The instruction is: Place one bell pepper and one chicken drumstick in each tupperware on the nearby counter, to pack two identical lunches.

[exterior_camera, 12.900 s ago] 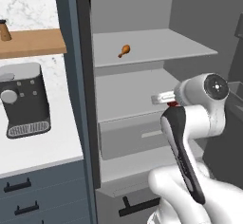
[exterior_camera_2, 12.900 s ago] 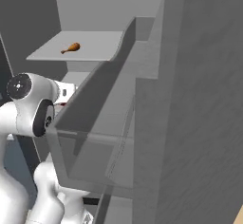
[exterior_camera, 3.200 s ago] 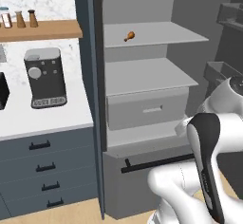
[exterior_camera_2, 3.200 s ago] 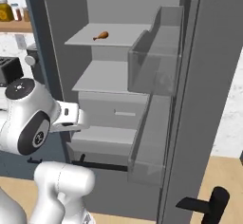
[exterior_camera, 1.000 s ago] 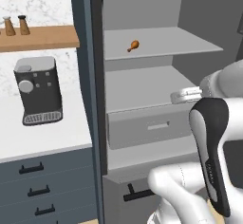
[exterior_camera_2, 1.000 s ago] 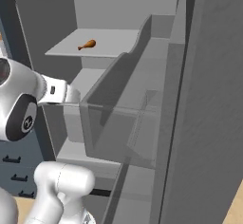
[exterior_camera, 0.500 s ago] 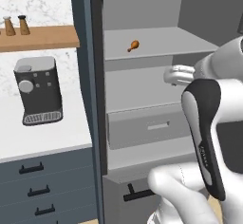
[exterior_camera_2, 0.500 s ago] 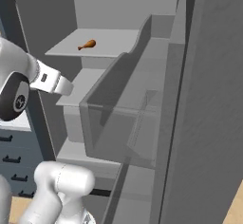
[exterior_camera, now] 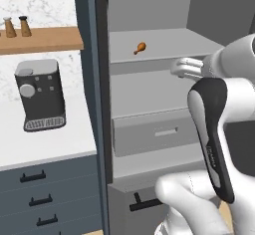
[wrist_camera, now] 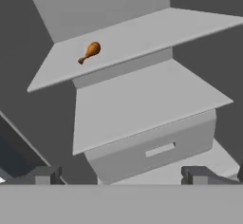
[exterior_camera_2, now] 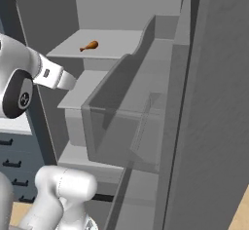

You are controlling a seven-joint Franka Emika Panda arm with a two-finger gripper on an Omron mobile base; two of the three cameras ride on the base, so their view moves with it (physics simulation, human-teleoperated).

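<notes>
Hand [wrist_camera: 121, 174] first: fingers spread wide apart, nothing between them, aimed into the open fridge so the upper shelf sits ahead and above. Makes sense as an approach pose, ready to close on something small.

Far left, tabletop [exterior_camera: 50, 144] carrying a dark coffee machine [exterior_camera: 40, 95], with a wooden wall shelf [exterior_camera: 45, 39] over it. No part in this step, by the look of it.

Next right, inside the fridge, chicken drumstick [exterior_camera: 140, 48] lying alone on the upper shelf, near its front edge, bone end toward the left. Well apart from the hand. Probably the target of this reach, since the task wants one per tupperware.

Below it, middle shelf and a closed grey drawer [exterior_camera: 154, 134].

Further right, hand again [exterior_camera: 187, 68], held just below the upper shelf's front lip; possibly level with it, hard to judge from either base view.

Compared with half a second ago: raised from about middle-shelf height toward the upper shelf, and further in. Same wide spread as a second ago. Drumstick unmoved. Base views unshifted over that second, so no driving.
</notes>
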